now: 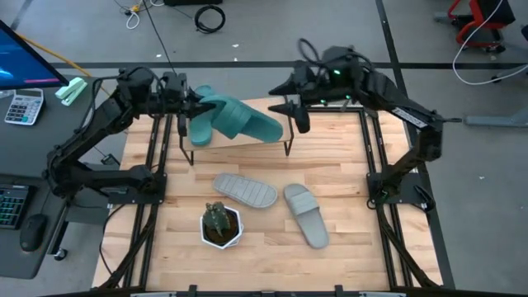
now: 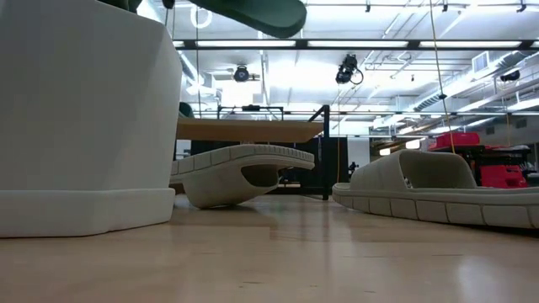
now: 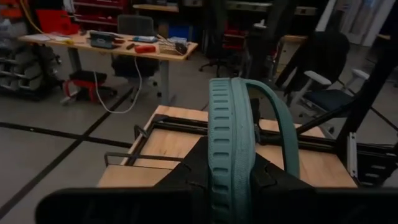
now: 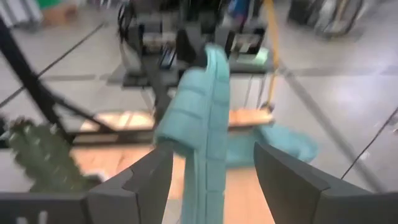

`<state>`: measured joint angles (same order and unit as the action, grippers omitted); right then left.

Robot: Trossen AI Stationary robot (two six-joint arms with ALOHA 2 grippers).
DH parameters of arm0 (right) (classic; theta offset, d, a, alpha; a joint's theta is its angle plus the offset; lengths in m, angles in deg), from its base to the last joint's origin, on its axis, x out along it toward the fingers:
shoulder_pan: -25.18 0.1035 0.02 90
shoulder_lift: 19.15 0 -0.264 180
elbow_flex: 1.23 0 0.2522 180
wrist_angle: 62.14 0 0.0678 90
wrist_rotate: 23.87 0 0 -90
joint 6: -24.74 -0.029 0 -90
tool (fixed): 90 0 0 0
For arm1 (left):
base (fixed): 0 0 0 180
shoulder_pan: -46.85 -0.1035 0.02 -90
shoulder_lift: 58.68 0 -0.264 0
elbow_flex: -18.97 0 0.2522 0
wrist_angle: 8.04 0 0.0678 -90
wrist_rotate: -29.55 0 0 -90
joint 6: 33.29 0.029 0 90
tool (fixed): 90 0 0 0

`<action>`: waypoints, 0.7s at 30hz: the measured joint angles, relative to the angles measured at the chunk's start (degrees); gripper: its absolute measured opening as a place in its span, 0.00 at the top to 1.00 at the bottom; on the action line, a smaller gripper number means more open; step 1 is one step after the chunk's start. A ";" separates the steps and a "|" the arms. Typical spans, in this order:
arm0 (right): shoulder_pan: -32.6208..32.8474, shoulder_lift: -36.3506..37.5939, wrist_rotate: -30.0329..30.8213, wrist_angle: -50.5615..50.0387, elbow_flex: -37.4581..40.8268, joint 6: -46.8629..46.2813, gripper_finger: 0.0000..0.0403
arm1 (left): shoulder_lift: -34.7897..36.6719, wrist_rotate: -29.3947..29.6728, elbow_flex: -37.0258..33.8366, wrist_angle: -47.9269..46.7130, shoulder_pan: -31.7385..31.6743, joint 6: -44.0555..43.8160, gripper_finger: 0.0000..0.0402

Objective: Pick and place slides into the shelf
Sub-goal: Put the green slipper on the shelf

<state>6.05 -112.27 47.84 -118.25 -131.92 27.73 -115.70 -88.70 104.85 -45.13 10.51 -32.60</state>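
A teal slide (image 3: 231, 155) is clamped on edge by the left gripper (image 1: 183, 106) above the shelf (image 1: 247, 140); the right gripper (image 1: 295, 111) is held open nearby. A tilted release could tip it off. Two grey slides (image 1: 246, 190) lie on the wooden table (image 1: 346, 165); a workshop is seen beyond.
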 joint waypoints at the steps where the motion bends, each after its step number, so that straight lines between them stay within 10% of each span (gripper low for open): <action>1: -0.18 -1.73 -1.17 -2.77 -2.41 -0.10 0.43 | -0.08 -0.02 0.02 0.00 0.23 -0.02 0.89; 21: 0.66 -13.53 -6.15 -8.98 -13.74 -13.65 0.07 | -0.78 -0.12 0.09 -0.92 1.89 1.39 0.89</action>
<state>6.72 -125.81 41.69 -127.22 -145.66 14.08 -116.48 -88.83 104.93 -46.05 12.40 -31.21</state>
